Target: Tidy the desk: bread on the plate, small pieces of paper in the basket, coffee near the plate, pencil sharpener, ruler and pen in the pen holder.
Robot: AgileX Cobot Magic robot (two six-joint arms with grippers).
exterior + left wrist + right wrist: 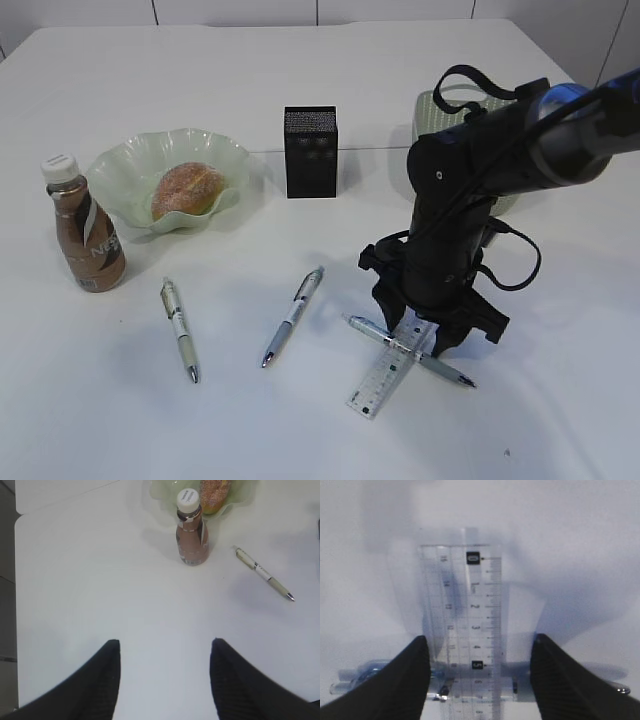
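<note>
Right gripper [437, 335], jaws apart and empty, straddles the ruler [385, 375]; ruler's long axis crosses the pen [410, 351] beneath.

The white surface [300, 420] carries a green ruffled plate [120, 170], a coffee bottle [85, 235] beside it, a black mesh pen holder [310, 152], a basket [428, 112], two separate pens [180, 329] [293, 315], and a clear ruler [385, 375] crossing a third pen [445, 371].
</note>
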